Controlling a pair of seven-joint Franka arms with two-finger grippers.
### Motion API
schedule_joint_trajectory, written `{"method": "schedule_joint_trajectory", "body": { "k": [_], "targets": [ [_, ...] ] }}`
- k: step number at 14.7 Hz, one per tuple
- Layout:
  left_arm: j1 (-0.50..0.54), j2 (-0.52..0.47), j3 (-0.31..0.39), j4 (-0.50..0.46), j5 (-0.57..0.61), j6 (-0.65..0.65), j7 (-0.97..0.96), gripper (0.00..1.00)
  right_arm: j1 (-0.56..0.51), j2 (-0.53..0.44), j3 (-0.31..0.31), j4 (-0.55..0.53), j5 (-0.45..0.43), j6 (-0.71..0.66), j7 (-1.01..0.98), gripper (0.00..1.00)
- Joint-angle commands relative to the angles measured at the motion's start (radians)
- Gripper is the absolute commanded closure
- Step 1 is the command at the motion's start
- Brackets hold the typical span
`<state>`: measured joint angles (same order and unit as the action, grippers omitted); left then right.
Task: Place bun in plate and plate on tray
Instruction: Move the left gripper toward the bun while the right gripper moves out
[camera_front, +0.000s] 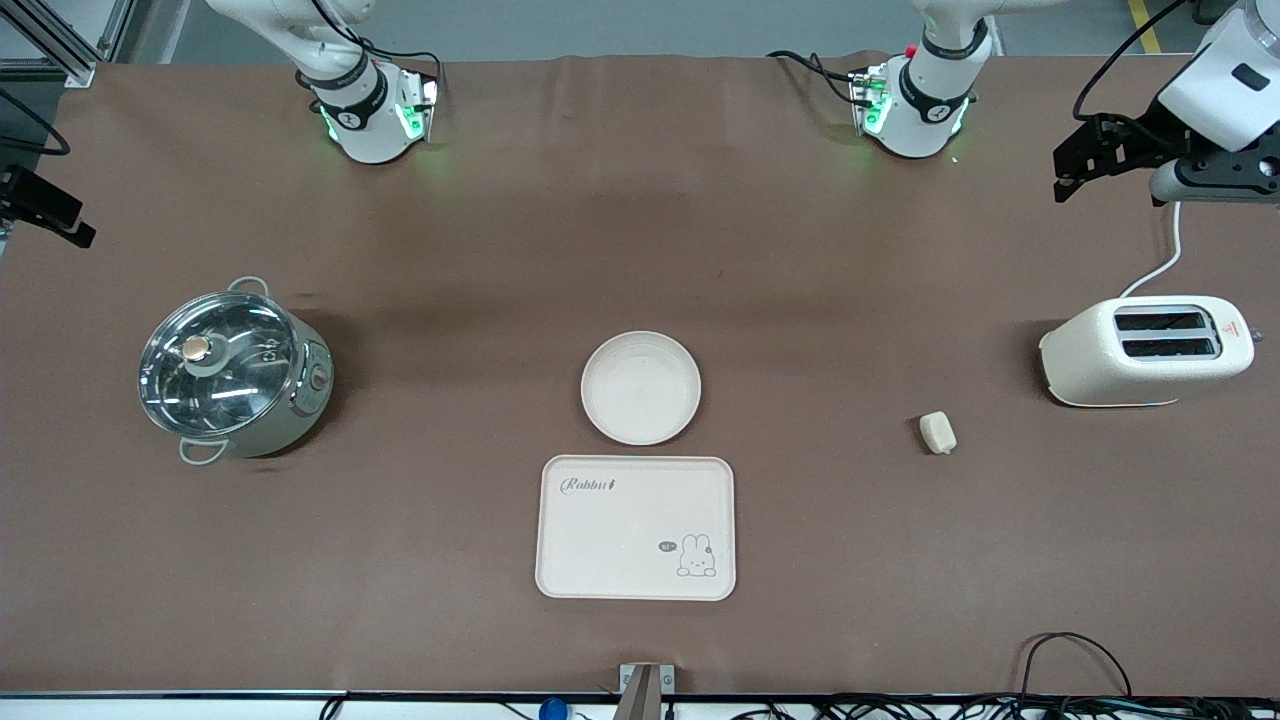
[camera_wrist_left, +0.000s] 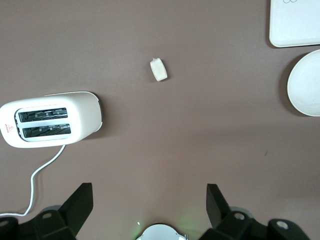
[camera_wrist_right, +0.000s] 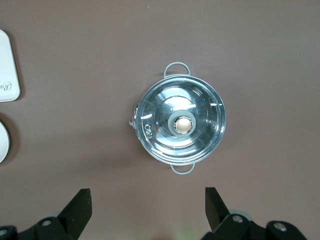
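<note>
The small cream bun (camera_front: 938, 432) lies on the brown table, toward the left arm's end, beside the toaster and nearer the front camera. The round plate (camera_front: 640, 388) sits empty mid-table. The rectangular "Rabbit" tray (camera_front: 636, 527) lies just nearer the camera than the plate, apart from it and empty. My left gripper (camera_front: 1085, 160) hangs high over the table's left-arm end, open and empty (camera_wrist_left: 150, 205); its view shows the bun (camera_wrist_left: 158, 69), plate (camera_wrist_left: 306, 82) and tray (camera_wrist_left: 295, 25). My right gripper (camera_front: 50, 205) hangs high at the right-arm end, open and empty (camera_wrist_right: 148, 207).
A white two-slot toaster (camera_front: 1148, 348) with a cord stands at the left arm's end. A steel pot with a glass lid (camera_front: 232, 368) stands at the right arm's end, also in the right wrist view (camera_wrist_right: 181, 123). Cables run along the table's near edge.
</note>
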<state>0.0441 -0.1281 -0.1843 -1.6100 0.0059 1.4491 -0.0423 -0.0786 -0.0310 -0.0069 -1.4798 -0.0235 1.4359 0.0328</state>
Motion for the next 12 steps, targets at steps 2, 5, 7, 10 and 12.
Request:
{"method": "schedule_joint_trajectory", "body": {
  "k": [2, 5, 7, 10, 12],
  "targets": [
    [0.003, 0.007, 0.003, 0.025, -0.017, -0.024, 0.016, 0.0, 0.005, -0.043, 0.007, -0.013, -0.016, -0.018, -0.002, 0.0],
    [0.026, 0.025, 0.005, 0.025, -0.015, -0.022, 0.025, 0.0, 0.026, -0.041, 0.008, -0.014, -0.018, -0.015, -0.001, 0.0],
    [0.033, 0.083, 0.003, 0.024, -0.003, 0.003, 0.1, 0.0, 0.028, -0.037, 0.01, -0.016, -0.001, -0.009, 0.002, 0.0],
    [0.049, 0.123, 0.005, -0.06, -0.004, 0.141, 0.09, 0.0, 0.013, -0.005, 0.007, -0.025, 0.064, 0.003, 0.007, 0.0],
    [0.072, 0.151, 0.005, -0.154, -0.004, 0.268, 0.064, 0.0, 0.005, 0.064, 0.005, -0.027, 0.132, 0.026, 0.007, 0.0]
  ]
}}
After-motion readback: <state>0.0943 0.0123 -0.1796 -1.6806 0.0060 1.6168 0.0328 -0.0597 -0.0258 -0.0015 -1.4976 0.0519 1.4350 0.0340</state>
